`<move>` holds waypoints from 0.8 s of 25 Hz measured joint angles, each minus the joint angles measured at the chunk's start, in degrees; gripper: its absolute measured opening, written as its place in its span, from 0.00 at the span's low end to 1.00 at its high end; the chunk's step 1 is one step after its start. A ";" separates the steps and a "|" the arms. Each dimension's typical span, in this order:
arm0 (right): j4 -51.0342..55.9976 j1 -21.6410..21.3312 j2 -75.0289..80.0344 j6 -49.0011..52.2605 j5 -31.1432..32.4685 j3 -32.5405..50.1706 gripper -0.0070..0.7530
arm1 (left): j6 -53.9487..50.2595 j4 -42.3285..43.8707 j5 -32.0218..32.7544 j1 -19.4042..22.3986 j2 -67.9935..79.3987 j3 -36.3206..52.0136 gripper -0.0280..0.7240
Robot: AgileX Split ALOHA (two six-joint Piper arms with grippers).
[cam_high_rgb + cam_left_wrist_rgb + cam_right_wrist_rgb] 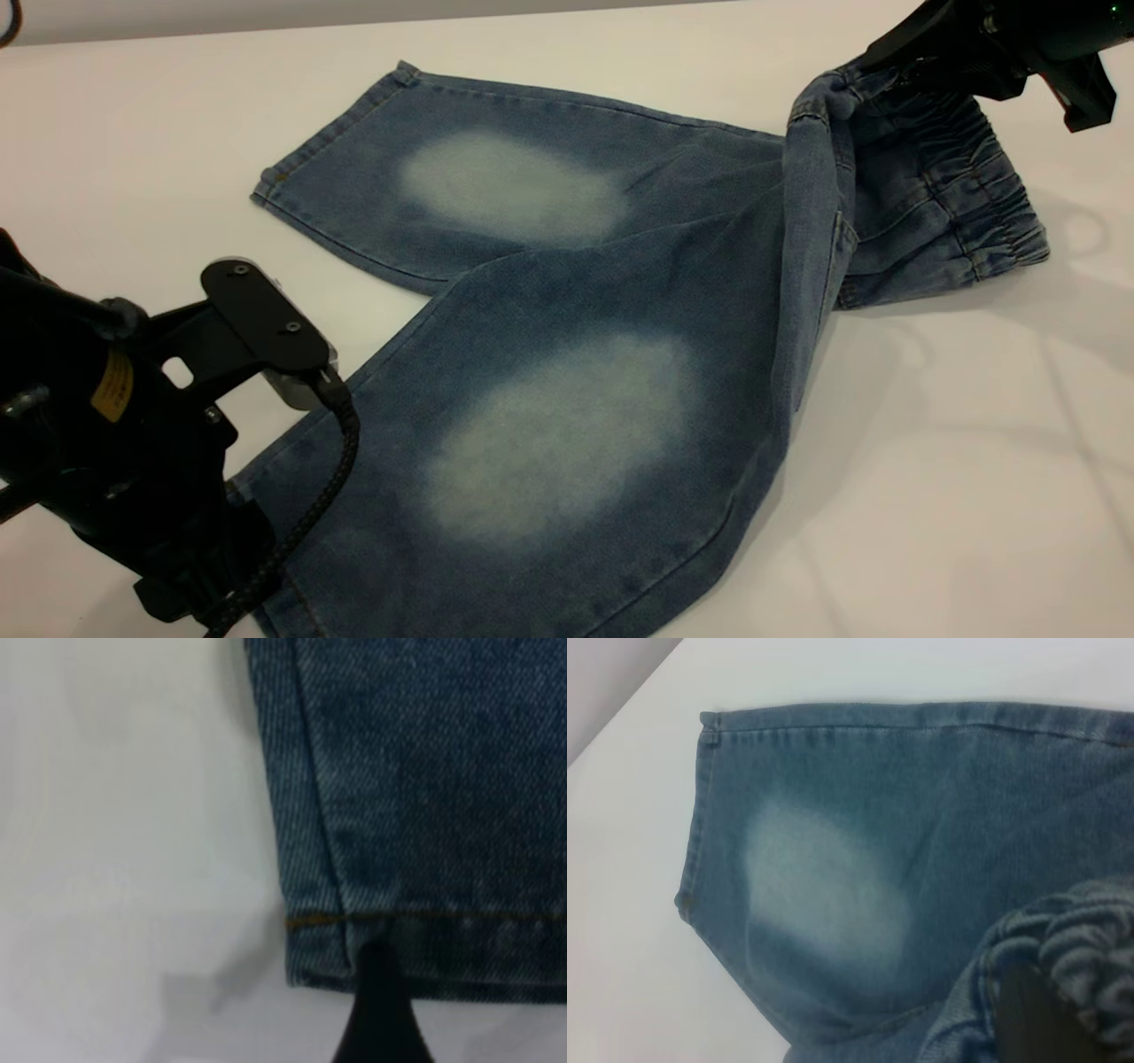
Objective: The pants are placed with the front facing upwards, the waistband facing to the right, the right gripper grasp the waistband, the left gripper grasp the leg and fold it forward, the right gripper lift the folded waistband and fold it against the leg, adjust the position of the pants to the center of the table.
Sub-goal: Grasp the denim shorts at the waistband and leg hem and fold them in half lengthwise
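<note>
A: Where are the pants [567,354]?
B: Spread on the counter [974,461], long axis waistband [948,177] to hem.
A: Pincers?
B: Right pincer [895,62] clamps the raised waistband; left pincer [213,532] nips the near leg's hem.

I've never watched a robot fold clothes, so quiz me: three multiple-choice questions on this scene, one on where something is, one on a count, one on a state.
1. Where is the left gripper?
A. at the hem of the near leg
B. on the waistband
C. off the table

2. How many pale faded patches show on the pants?
A. one
B. two
C. four

3. How does the waistband lie?
A. flat and spread out
B. lifted and bunched at one end
C. tucked under the legs

Answers:
1 A, the left wrist view shows a finger at the leg's stitched hem.
2 B, one oval shows on each leg.
3 B, the right gripper holds its far end up off the table.
</note>
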 joint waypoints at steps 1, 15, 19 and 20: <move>0.00 0.00 0.00 0.00 0.07 0.00 0.12 | 0.37 0.00 -0.25 0.45 0.00 0.00 0.65; -0.10 -0.05 0.00 -0.06 4.03 0.00 0.12 | 0.84 -4.02 -4.52 5.33 3.88 -6.33 0.25; -0.24 -0.05 0.00 -0.06 4.59 0.00 0.12 | 1.09 -4.40 -5.03 5.46 5.44 -10.25 0.09; -0.44 -0.05 0.00 -0.06 4.89 0.00 0.12 | 1.16 -4.40 -5.03 5.88 5.74 -11.33 0.09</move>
